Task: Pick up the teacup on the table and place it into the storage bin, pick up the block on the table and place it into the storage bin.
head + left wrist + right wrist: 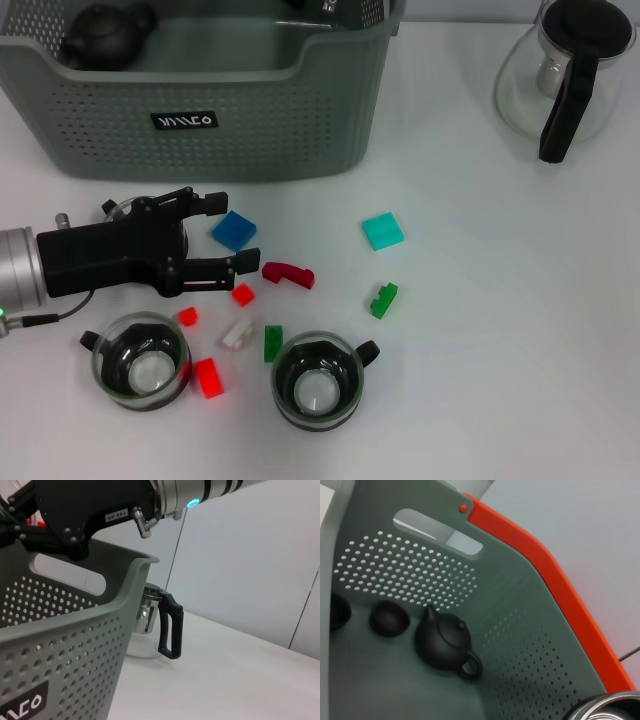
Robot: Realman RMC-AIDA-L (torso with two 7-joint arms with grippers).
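Left gripper (232,232), black w/ two long fingers, sits low over the table just in front of the bin, fingers spread, nothing between them; the small blue square block (234,230) lies in the gap or just under it, can't tell which. Right gripper is over the bin's far right corner, only partly in the head view, but nearly closed, most likely on something.

Large grey-green perforated plastic storage bin (250,120) stands at the back left. Inside: a dark clay teapot (443,639) and a small dark clay cup (390,618) beside it, apart. A second dark rounded thing shows at the edge of the right wrist view, unclear what.

Clear glass jug w/ black handle (565,75) is back right, well apart from the bin.

Still on the table: three glass teacups w/ dark rims, one front left (140,360), one front centre (318,380), one under the left gripper. So teacup step looks part done at best.

Blocks all outside the bin as far as I can see: turquoise square (383,231), dark red curved piece (288,273), green pieces (383,299), several small red ones and a whitish one betw. the cups. Block step reads as just starting, blue one likely the target.
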